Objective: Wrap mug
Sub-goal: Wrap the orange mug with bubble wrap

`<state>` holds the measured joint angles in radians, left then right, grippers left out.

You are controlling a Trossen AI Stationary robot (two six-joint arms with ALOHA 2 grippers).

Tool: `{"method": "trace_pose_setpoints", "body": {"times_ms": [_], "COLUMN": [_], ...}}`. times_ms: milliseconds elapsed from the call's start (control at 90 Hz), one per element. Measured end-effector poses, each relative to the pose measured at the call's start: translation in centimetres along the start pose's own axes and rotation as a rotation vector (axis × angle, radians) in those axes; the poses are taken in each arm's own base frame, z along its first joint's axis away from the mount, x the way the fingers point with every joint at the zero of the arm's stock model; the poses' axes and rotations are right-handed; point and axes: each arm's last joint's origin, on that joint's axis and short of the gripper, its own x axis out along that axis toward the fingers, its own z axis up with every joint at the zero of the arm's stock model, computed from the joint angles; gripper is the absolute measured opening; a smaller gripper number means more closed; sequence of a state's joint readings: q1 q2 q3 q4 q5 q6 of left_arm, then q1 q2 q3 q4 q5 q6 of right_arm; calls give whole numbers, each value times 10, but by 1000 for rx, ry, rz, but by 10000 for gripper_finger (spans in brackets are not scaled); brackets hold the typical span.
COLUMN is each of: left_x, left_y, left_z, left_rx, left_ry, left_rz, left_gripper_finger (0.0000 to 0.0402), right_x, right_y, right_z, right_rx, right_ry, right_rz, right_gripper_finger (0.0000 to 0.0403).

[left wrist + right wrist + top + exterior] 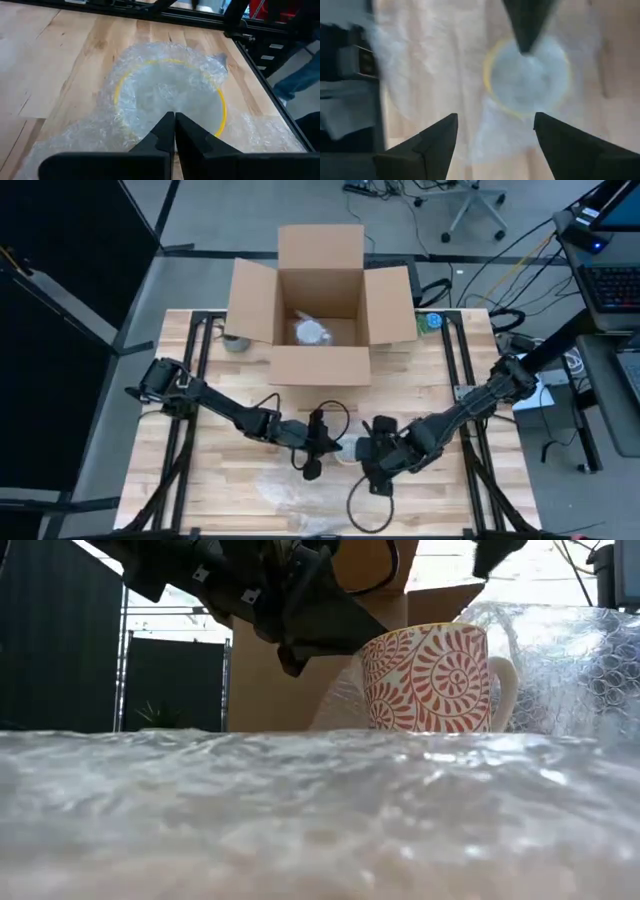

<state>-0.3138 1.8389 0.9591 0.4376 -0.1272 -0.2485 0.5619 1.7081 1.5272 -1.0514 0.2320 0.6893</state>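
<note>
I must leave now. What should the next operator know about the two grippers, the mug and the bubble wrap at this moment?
Left gripper: shut, with a fold of the bubble wrap between its tips, over the mug.
Right gripper: open, holding nothing, hovering over the same covered mug.
Mug: upright on the wrap near the table's front middle; in the low view its patterned side is bare.
Cardboard box: open at the table's back, with a wrapped item inside.
Done: wrap drawn over the mug's mouth.
Left: close the wrap around the sides.

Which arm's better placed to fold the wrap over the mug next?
Left, probably. The left gripper is shut, seemingly pinching the bubble wrap beside the mug; the right gripper hovers open above.
</note>
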Motion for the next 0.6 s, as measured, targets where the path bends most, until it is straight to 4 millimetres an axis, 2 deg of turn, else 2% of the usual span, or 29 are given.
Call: {"method": "trace_pose_setpoints", "body": {"times_ms": [167,333,533,600], "left_x": [0,0,0,0], "left_y": [0,0,0,0], "left_z": [0,0,0,0], "left_rx": [0,0,1,1], "left_ry": [-1,-2,-1,-2], "left_rz": [0,0,2,4], "left_gripper_finger": [0,0,0,0], "right_x": [18,29,36,46], "right_y": [9,-2,-1,2], "right_z": [-4,8,29,29], "right_rx": [-59,-91,-111,-121], "right_ry": [-3,-27,-123,-101], "right_rz": [-27,-81,44,39], "right_gripper_finger": [251,251,251,251]}}
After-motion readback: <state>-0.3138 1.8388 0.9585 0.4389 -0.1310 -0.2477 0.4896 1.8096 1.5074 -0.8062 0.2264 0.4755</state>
